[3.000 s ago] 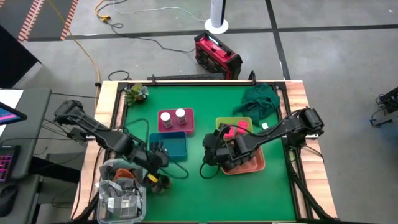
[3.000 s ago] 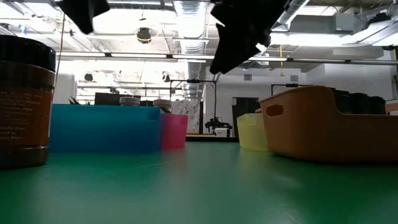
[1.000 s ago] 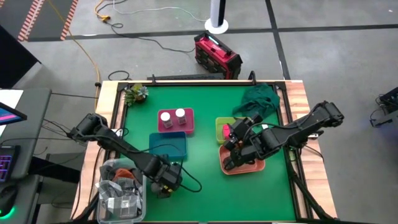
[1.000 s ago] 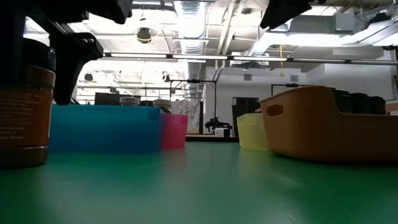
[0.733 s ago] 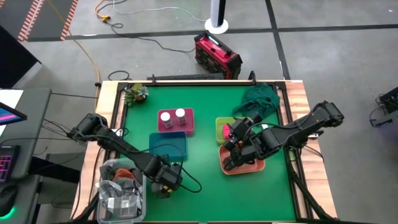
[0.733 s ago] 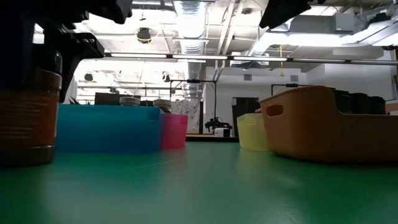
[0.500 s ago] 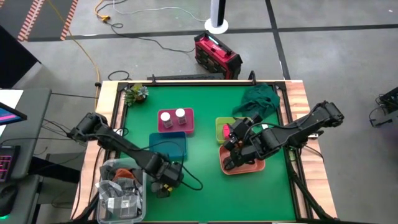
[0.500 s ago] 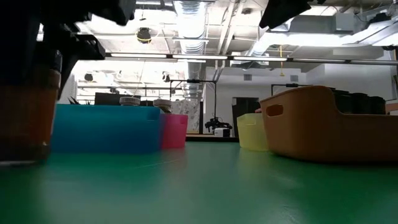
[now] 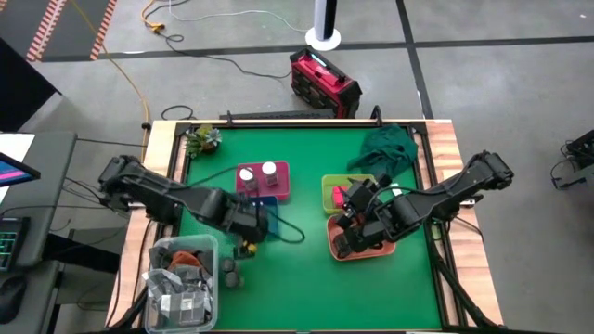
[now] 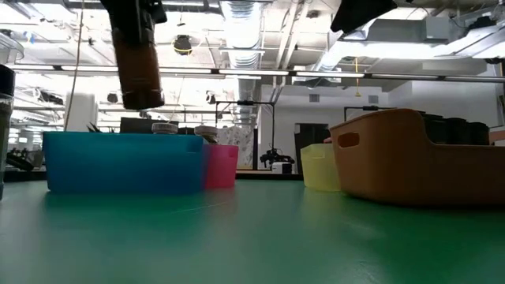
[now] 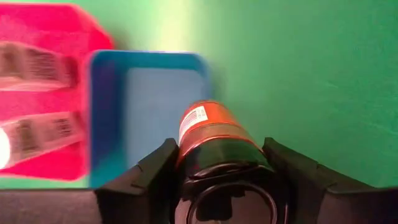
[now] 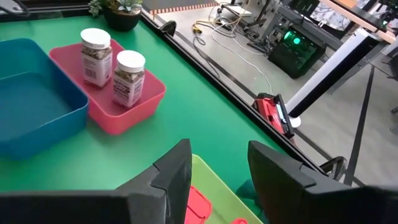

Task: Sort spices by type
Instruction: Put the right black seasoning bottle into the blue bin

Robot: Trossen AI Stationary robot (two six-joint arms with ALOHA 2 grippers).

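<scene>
My left gripper (image 9: 248,232) hangs over the near edge of the blue tray (image 9: 271,213), shut on a brown spice jar (image 10: 140,69) with a dark cap (image 11: 225,163). The pink tray (image 9: 263,194) holds two white-capped jars (image 9: 248,174). My right gripper (image 9: 351,232) hovers open above the salmon tray (image 9: 376,249), which holds dark containers; nothing sits between its fingers (image 12: 171,177). Bright pink boxes (image 9: 353,196) lie in the yellow-green tray (image 9: 329,186). Two dark round tins (image 9: 227,272) stand on the mat beside the clear bin. My left gripper pinches the brown jar between its two fingers (image 11: 155,171) at the dark cap end (image 11: 225,163), coming from above and pointing down. The jar is lifted clear of the table and hangs below the fingers, nearly upright, its labelled body (image 11: 208,127) pointing down toward the blue tray's edge.
The clear bin of clutter (image 9: 181,289) stands at the near left corner. A green cloth (image 9: 385,153) lies at the far right and a small plant (image 9: 201,139) at the far left. Bare green mat (image 9: 297,288) stretches along the near side between the trays.
My left gripper has risen and moved from the spot beside the clear bin toward the far edge, up to the blue tray. The brown jar that stood on the mat has been lifted clear and carried along. My right arm has also risen and shifted.
</scene>
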